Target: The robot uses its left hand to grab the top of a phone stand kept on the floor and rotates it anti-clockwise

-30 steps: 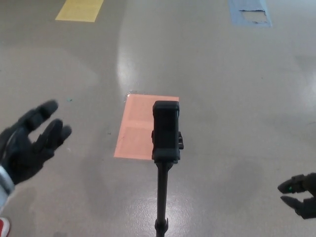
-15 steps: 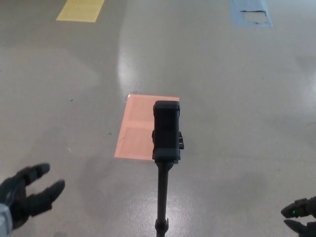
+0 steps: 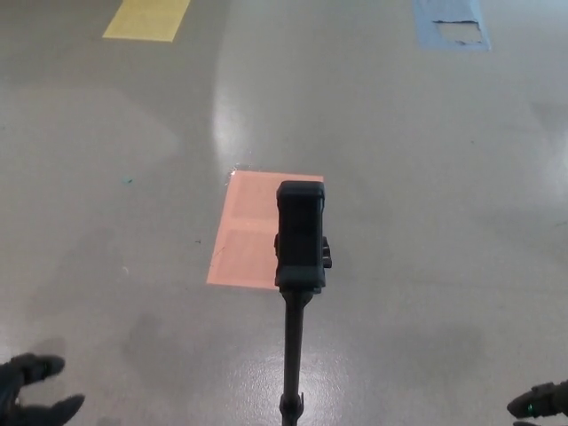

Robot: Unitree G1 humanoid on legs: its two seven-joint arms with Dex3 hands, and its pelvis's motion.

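A black phone stand stands upright on the grey floor, its clamp head (image 3: 300, 235) at the picture's centre and its thin pole (image 3: 291, 359) running down to the bottom edge. Nothing touches it. Only the black fingertips of my left hand (image 3: 31, 390) show at the bottom left corner, spread apart and holding nothing, far to the left of the stand. At the bottom right corner a small part of my right hand (image 3: 541, 404) peeks in, too little to tell its state.
An orange rectangle of tape (image 3: 257, 228) lies on the floor just behind the stand's head. A yellow patch (image 3: 146, 18) marks the far left, a worn blue patch (image 3: 451, 22) the far right. Glare shines on the floor.
My left hand has dropped from mid-left down to the bottom left corner, away from the stand. The right hand has also sunk lower. The stand has not moved.
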